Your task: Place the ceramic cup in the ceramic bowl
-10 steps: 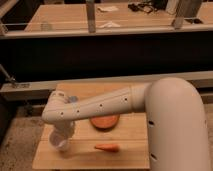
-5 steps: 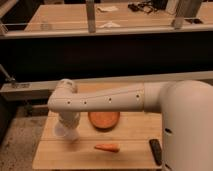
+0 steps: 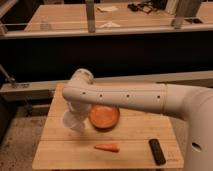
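Gripper [image 3: 74,118], pointing down from the bent wrist of the white arm [image 3: 125,98], hangs over the left part of the wooden table [image 3: 52,150]; it is closed. The ceramic cup [image 3: 70,123] shows only as a pale blurred form at the gripper's lower end, merging with it. Just to its right sits the ceramic bowl [image 3: 104,117]. Nearer lie a carrot [image 3: 107,147] and, farther right, a black oblong object [image 3: 157,151].
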